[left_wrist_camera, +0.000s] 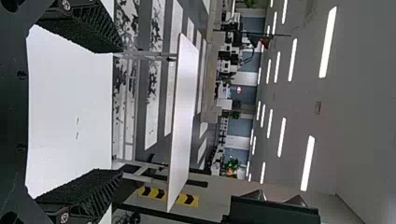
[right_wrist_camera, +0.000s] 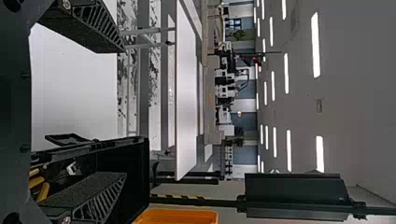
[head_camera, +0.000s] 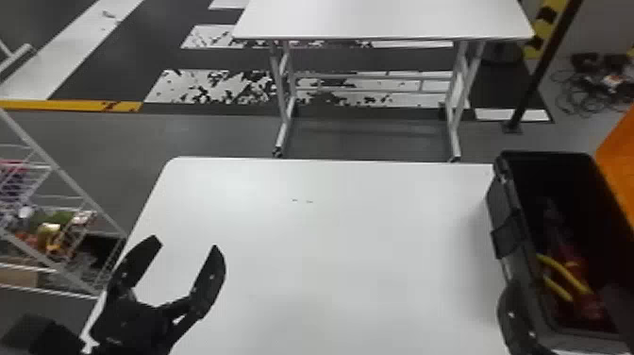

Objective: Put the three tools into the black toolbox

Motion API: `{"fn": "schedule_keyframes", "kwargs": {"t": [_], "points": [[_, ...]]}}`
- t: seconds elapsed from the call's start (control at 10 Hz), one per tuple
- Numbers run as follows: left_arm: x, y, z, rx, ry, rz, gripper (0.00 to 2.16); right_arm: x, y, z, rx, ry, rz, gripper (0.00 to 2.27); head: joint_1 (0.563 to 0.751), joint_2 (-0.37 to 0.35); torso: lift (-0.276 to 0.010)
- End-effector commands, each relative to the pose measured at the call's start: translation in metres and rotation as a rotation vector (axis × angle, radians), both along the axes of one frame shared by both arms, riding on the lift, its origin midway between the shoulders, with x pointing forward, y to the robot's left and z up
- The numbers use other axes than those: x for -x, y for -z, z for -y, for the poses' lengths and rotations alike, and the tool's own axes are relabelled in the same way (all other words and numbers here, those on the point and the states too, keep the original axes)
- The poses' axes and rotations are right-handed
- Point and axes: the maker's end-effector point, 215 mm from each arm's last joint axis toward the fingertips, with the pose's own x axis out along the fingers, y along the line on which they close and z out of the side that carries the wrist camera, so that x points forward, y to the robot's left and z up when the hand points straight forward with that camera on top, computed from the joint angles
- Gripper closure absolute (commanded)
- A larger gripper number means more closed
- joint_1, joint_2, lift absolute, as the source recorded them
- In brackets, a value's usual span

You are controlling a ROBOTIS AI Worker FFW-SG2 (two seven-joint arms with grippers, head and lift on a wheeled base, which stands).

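At the lower left of the head view my left gripper is open above the white table, nothing between its fingers; the left wrist view also shows the left gripper spread. My right gripper is at the near part of the black toolbox, one finger outside its left wall. The right wrist view shows the right gripper wide open, its other finger over the toolbox. Inside lie a tool with yellow handles and something red; dark shadow hides their full shapes.
An orange bin stands right beside the toolbox. Behind, across a floor gap, is a second white table. A wire rack with assorted items is at the left, near the table's edge.
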Motion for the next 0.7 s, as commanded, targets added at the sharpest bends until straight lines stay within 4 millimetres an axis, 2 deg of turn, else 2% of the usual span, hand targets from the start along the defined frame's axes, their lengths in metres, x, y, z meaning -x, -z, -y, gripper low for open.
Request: {"fn": "schedule_keyframes", "kwargs": {"t": [0.0, 0.2, 0.4, 0.6], "points": [[0.012, -0.002, -0.002, -0.008, -0.001, 0.011, 0.08, 0.011, -0.004, 0.003, 0.006, 0.0, 0.013, 0.06, 0.695, 0.117, -0.051], [0.02, -0.008, -0.004, -0.01, -0.009, 0.028, 0.08, 0.026, -0.019, 0.0, 0.007, -0.004, 0.062, 0.06, 0.695, 0.124, -0.051], [0.022, -0.006, -0.005, 0.004, -0.013, 0.02, 0.08, 0.039, -0.024, 0.002, 0.01, 0.007, 0.094, 0.06, 0.695, 0.133, -0.051], [0.021, -0.005, 0.0, 0.014, -0.008, 0.02, 0.08, 0.037, -0.024, -0.002, -0.002, 0.007, 0.094, 0.08, 0.695, 0.139, -0.051]]}}
